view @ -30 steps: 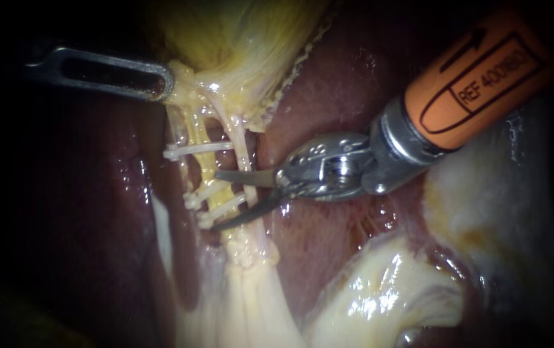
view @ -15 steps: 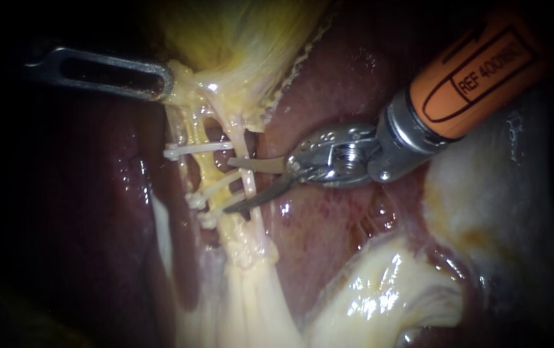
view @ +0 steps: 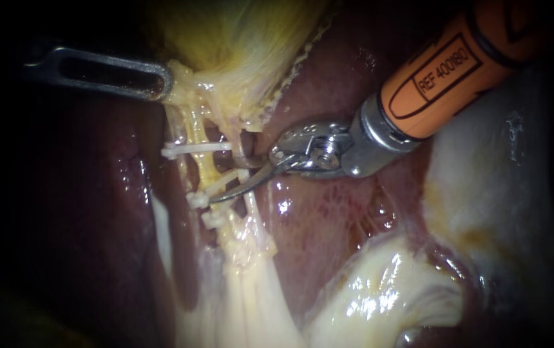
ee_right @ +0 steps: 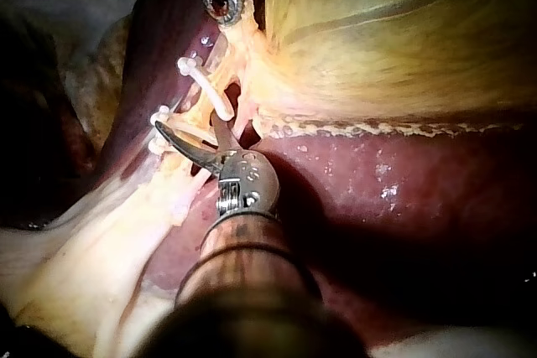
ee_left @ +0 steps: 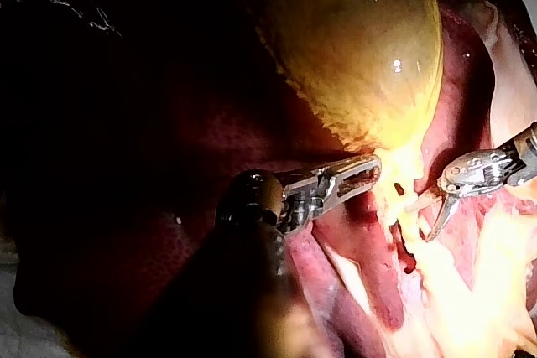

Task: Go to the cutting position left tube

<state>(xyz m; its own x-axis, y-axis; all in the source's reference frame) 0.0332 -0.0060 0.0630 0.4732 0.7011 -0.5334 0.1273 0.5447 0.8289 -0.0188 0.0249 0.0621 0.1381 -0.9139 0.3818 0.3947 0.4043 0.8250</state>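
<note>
Blades of right instrument (view: 233, 175) parted, upper one hidden behind tube (view: 236, 133)

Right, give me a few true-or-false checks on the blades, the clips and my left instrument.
1. The right instrument has its blades shut. False: a gap shows between them.
2. Those blades are at the tubes. True.
3. Three white clips sit on the tubes. True.
4. The left instrument hangs clear of all tissue. False: its tip lies against yellow tissue just under the gallbladder.
</note>
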